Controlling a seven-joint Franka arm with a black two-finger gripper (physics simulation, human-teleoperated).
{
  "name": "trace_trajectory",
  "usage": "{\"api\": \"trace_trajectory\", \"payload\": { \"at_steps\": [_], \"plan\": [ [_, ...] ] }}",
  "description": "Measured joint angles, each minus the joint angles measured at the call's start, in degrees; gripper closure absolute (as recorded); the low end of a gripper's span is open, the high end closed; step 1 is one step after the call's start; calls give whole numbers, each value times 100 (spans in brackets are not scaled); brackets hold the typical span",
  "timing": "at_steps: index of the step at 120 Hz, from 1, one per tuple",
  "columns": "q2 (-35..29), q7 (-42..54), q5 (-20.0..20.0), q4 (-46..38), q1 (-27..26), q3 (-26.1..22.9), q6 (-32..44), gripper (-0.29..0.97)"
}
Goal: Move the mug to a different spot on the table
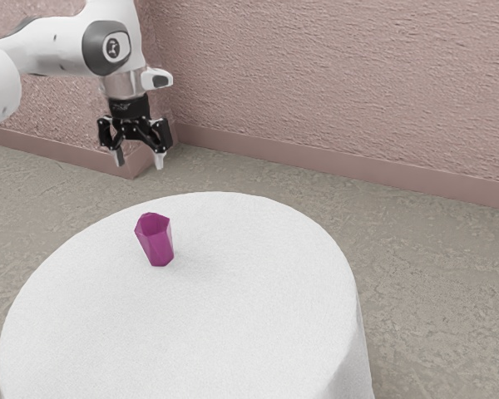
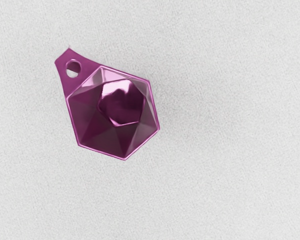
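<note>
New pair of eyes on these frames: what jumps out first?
The faceted magenta mug stands upright on the round white table, toward the exterior view's left. The black claw hangs open above it, touching nothing. In the wrist view, looking down into the mug, its handle sticks out to one side, pierced by a small hole.

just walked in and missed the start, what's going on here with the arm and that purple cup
A robot arm holds its hand in the air above a round white table, fingers open and empty. The purple mug stands upright on the table below the hand, untouched. The wrist view looks straight down into the mug, its small handle sticking out to one side. Nothing has been grasped yet.
</note>
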Motion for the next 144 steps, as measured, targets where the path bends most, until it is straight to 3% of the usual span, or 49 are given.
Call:
{"api": "trace_trajectory", "payload": {
  "at_steps": [29, 41, 75, 101, 144],
  "plan": [
    [668, -166, -550, -31, 12, 9, 194, 0],
    [686, -276, -674, -23, 313, 11, 213, 0],
    [588, -516, -741, 46, 712, 127, 235, 0],
    [460, -1160, -984, -379, 830, 96, 319, 0],
    [978, -2068, -1154, -329, 764, 90, 785, 0]
  ]
}}
